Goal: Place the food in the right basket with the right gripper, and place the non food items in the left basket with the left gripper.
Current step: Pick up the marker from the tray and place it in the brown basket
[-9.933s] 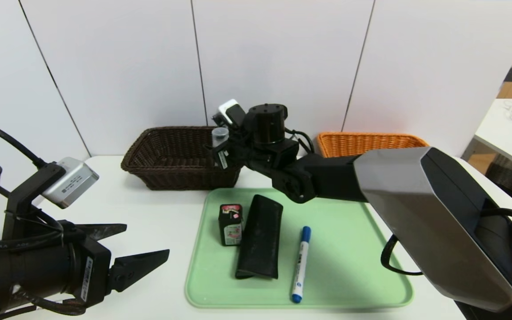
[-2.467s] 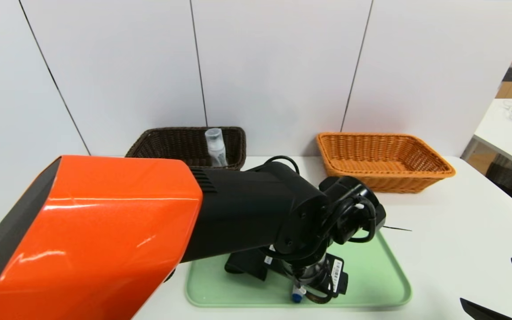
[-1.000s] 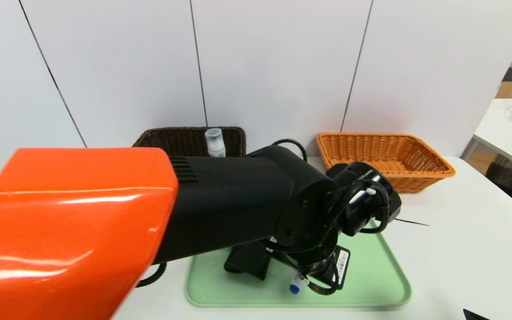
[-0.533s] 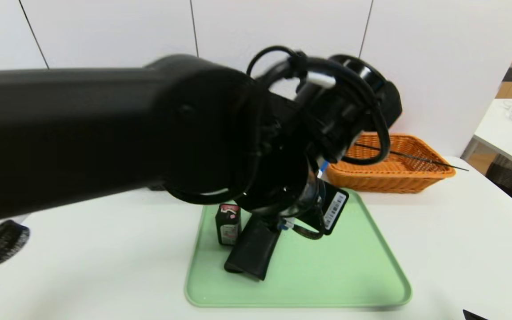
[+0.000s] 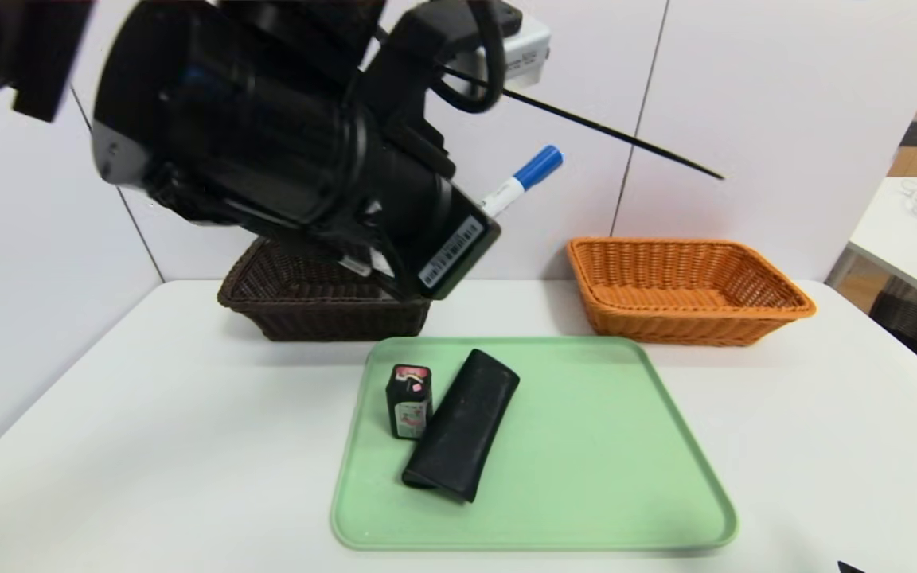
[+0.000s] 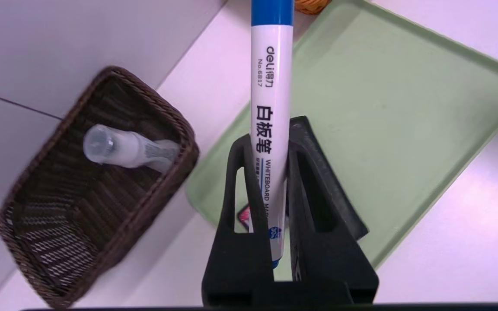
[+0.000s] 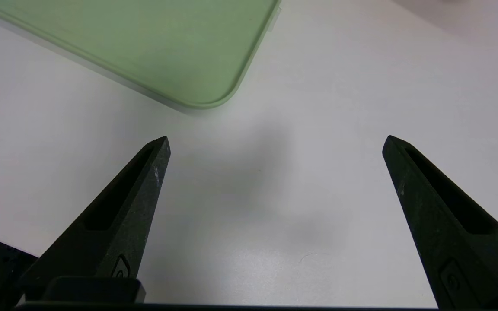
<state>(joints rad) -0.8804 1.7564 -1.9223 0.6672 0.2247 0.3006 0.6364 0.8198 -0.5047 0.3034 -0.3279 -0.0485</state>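
My left gripper point(image 6: 270, 134) is shut on a white whiteboard marker point(image 6: 271, 86) with a blue cap point(image 5: 540, 161), held high in the air in front of the dark brown left basket point(image 5: 307, 298). A clear bottle point(image 6: 123, 147) lies inside that basket. On the green tray point(image 5: 602, 461) stand a small black carton with a pink top point(image 5: 409, 402) and a black pouch point(image 5: 462, 438) lying tilted beside it. The orange right basket point(image 5: 689, 290) holds nothing I can see. My right gripper point(image 7: 275, 140) hangs open over bare table near the tray's corner.
The white table point(image 5: 148, 414) carries both baskets at the back and the tray in the middle. A white panelled wall stands close behind the baskets. My left arm's black wrist point(image 5: 283, 151) fills the upper left of the head view.
My left arm has risen from the tray with the marker in its grip and swung up and left toward the brown basket. The right gripper has moved away from the brown basket.
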